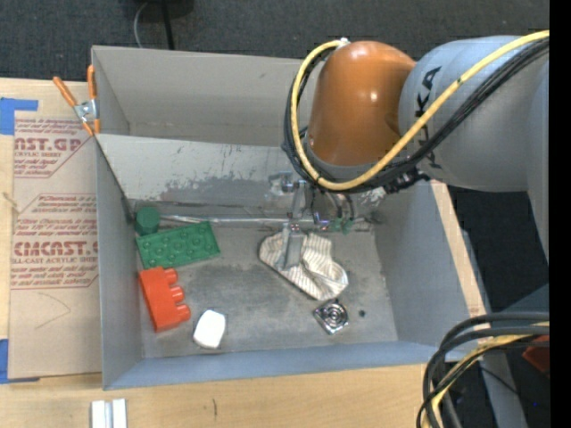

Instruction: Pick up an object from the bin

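Observation:
My gripper (295, 237) reaches down from under the orange cover into the middle of the bin. One grey finger rests on the left part of a crumpled white and grey cloth (308, 267), which lies just below it on the bin floor. A small shiny metal piece (331, 316) lies in front of the cloth, toward the near wall. How far apart the fingers stand is hidden by the wrist.
Along the left side lie a flat green building plate (177, 243) with a green round knob (146, 216) behind it, an orange-red block (162, 298) and a small white block (210, 329). The arm covers the bin's right rear.

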Controlling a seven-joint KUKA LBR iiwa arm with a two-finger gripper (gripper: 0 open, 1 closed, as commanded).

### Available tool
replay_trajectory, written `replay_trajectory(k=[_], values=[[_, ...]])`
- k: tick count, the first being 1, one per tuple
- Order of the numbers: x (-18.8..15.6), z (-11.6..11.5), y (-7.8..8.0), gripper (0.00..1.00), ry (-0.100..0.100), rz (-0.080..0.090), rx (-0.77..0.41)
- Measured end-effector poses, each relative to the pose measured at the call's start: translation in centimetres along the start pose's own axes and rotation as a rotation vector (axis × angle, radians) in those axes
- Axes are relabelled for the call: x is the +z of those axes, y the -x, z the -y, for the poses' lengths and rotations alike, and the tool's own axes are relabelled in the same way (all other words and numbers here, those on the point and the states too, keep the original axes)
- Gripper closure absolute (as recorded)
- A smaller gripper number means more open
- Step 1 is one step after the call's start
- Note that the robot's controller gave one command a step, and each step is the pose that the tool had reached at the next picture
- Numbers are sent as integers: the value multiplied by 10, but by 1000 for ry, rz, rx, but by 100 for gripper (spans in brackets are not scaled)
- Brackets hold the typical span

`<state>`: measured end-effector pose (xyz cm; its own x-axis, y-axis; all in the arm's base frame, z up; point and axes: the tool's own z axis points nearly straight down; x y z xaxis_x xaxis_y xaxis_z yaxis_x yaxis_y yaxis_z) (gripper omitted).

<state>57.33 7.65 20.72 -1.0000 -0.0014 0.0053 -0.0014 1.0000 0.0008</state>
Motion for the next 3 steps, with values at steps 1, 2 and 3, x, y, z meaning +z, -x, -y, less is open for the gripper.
replay_trajectory(k=[1,2,3], values=[[-5,0,1,0,1,7,1],[4,13,-6,0,3,9,81],[23,31,0,0,1,7,161]])
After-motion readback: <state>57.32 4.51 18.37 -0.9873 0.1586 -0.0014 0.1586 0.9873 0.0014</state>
